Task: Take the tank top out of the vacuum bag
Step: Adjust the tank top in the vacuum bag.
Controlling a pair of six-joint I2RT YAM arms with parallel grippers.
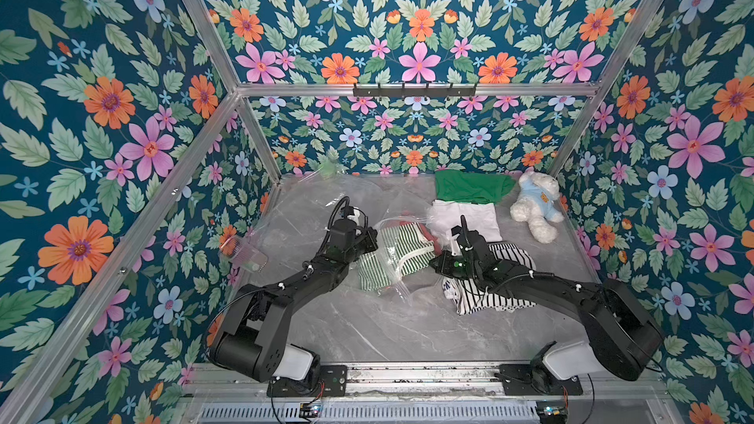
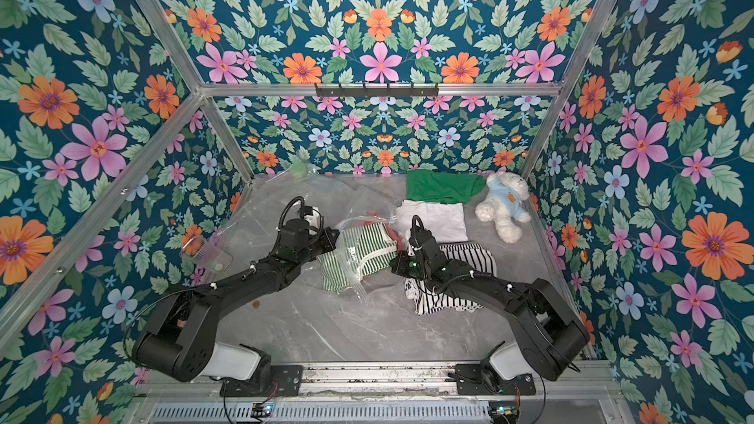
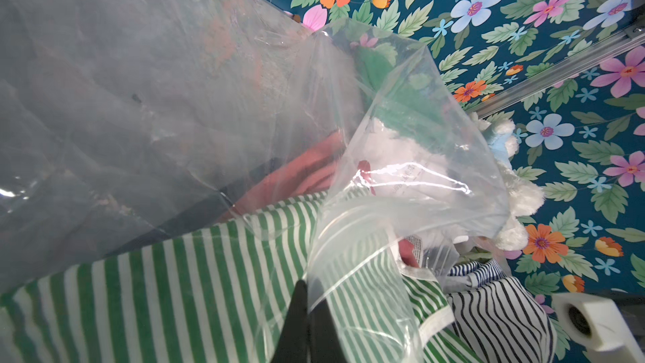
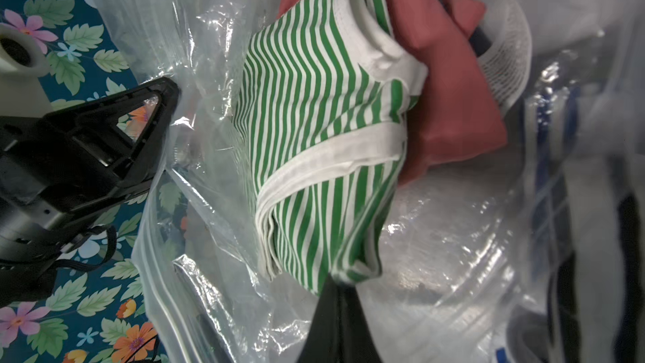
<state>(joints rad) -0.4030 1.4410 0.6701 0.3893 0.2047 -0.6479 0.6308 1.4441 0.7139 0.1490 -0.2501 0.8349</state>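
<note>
Inside floral-papered walls (image 1: 416, 34), grey marbled table (image 1: 367, 328) under vacuum bag (image 1: 387, 226); clear cup (image 1: 245, 254), perhaps.

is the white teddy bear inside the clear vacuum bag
No, the teddy bear sits on the table beside the green garment, apart from the vacuum bag.

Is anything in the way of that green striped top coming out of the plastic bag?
Nothing visible separates the right hand from the striped top; it is shut on the top's edge. Loose plastic of the bag, pinched by the left hand, wraps around the top, and a red garment lies against it.
</note>
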